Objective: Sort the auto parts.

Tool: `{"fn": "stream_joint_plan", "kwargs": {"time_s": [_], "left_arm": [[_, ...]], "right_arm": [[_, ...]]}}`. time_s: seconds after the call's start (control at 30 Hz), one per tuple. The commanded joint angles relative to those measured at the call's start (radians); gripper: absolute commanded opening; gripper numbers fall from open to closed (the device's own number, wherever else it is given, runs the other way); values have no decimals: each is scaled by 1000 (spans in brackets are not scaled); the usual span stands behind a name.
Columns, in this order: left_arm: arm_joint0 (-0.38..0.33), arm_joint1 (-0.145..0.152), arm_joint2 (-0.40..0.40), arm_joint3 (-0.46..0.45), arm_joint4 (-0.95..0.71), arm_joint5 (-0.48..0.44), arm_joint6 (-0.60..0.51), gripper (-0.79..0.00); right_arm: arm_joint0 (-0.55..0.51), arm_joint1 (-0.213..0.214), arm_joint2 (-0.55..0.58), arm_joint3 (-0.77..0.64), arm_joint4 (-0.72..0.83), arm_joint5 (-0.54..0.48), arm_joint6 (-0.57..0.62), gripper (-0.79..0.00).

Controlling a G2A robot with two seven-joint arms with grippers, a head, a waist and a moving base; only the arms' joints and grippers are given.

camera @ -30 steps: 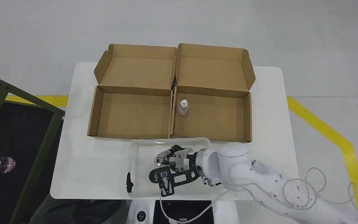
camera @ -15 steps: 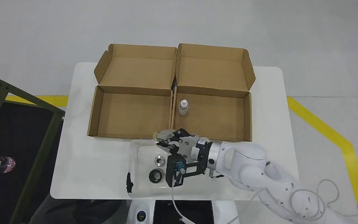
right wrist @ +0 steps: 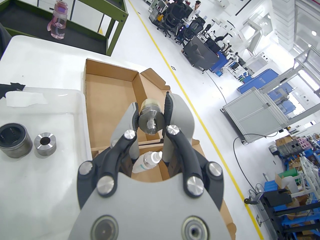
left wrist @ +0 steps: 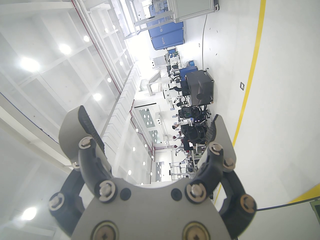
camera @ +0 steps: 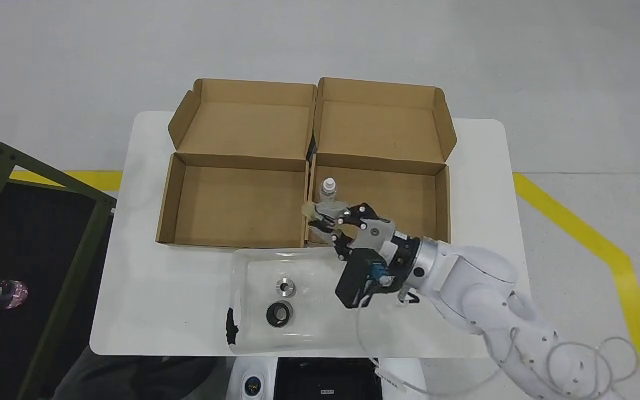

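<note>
My right gripper [right wrist: 151, 108] is shut on a silver metal cylinder [right wrist: 150, 121] with a short shaft. In the top view the right gripper [camera: 323, 220] hangs over the front walls where the left cardboard box [camera: 235, 205] meets the right cardboard box [camera: 400, 210]. A white bottle [camera: 327, 190] stands in the right box, just beyond the fingers. In the clear plastic tray [camera: 243, 268] lie a dark ring-shaped bearing [camera: 278, 314] and a small silver cylinder [camera: 287, 287]; both also appear in the right wrist view, bearing [right wrist: 15, 139] and cylinder [right wrist: 45, 143]. My left gripper [left wrist: 150, 116] is open and holds nothing, aimed at the room.
Both boxes have their lids folded back toward the far table edge. A black scrap [camera: 231, 327] lies at the tray's near left corner. A green-framed cart [right wrist: 62, 13] with a pink bottle stands left of the white table [camera: 140, 250].
The right gripper has lifted the silver cylinder out of the tray and carried it away from the table's front, to the boxes' front walls. The bearing and small cylinder stayed in the tray.
</note>
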Motion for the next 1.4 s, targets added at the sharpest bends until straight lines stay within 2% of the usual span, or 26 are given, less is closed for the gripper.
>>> {"fn": "stream_joint_plan", "kwargs": {"time_s": [0.0, 0.4, 0.7, 0.8, 1.1, 1.37], "left_arm": [[0, 0, 0, 0, 0, 0, 0, 0], [0, 0, 0, 0, 0, 0, 0, 0], [0, 0, 0, 0, 0, 0, 0, 0], [0, 0, 0, 0, 0, 0, 0, 0], [0, 0, 0, 0, 0, 0, 0, 0], [0, 0, 0, 0, 0, 0, 0, 0]], "right_arm": [[-11, 1, 21, -3, 17, 0, -8, -785], [-61, 1, 97, 51, 107, -28, -48, -785], [-60, 3, 162, 111, 176, -86, 6, -785], [-48, 5, 177, 134, 200, -133, 36, -785], [52, -1, 163, 242, 308, -280, 191, -785], [191, -17, 90, 365, 381, -374, 351, -785]]}}
